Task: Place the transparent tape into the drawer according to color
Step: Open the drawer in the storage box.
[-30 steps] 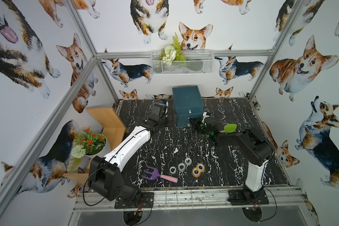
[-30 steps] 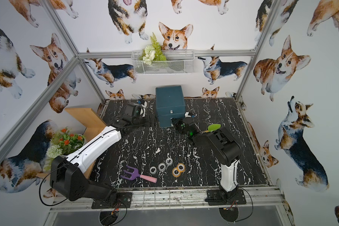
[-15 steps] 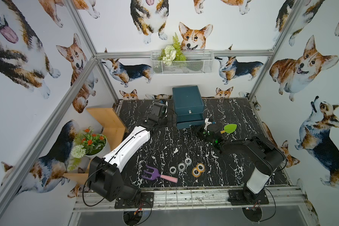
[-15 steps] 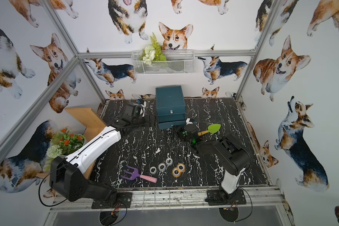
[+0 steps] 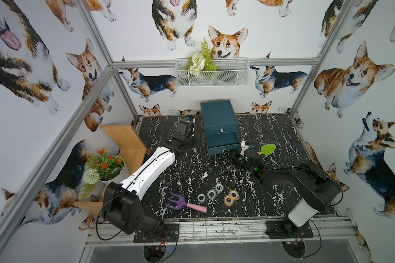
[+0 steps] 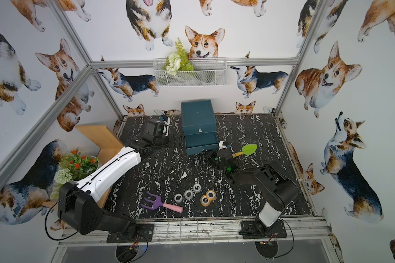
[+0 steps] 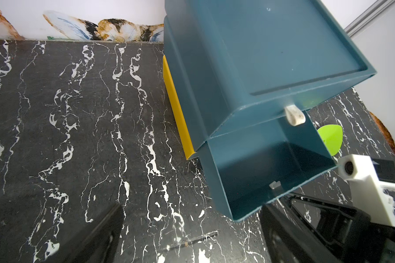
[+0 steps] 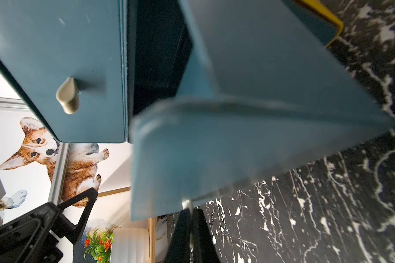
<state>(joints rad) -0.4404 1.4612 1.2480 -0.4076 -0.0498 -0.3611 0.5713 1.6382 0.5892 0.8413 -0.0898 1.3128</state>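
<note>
In both top views the black marbled worktop (image 5: pixel 192 164) ends at a metal rail in front and papered walls on the other sides. The teal cabinet (image 5: pixel 218 113) stands against the back wall, its lower drawer (image 5: pixel 221 140) pulled out toward the front. A broad bare stretch separates that drawer from five tape rolls near the front edge: three grey-white rolls (image 5: pixel 211 194) in a slanted row, and two orange rolls (image 5: pixel 230 197) touching each other just to their right. A purple rake (image 5: pixel 178 203) lies left of them, and a green shovel (image 5: pixel 268 149) right of the drawer. The right end effector (image 5: pixel 228 153) is at the drawer front, well apart from the rolls. The left end effector (image 5: pixel 198 137) waits beside the cabinet's left side, farther from them still. From the left wrist the drawer's teal interior faces the camera, a yellow strip (image 7: pixel 178 109) runs along the cabinet's base, and two blurred dark fingers stand far apart, the jaws spread wide and gripping nothing. From the right wrist the fingers are pinched narrow on the small pale knob (image 8: pixel 187 203) of the lower drawer. A second ago that drawer was shut; the right arm has drawn it out, while the rolls and the left arm have stayed put.
</note>
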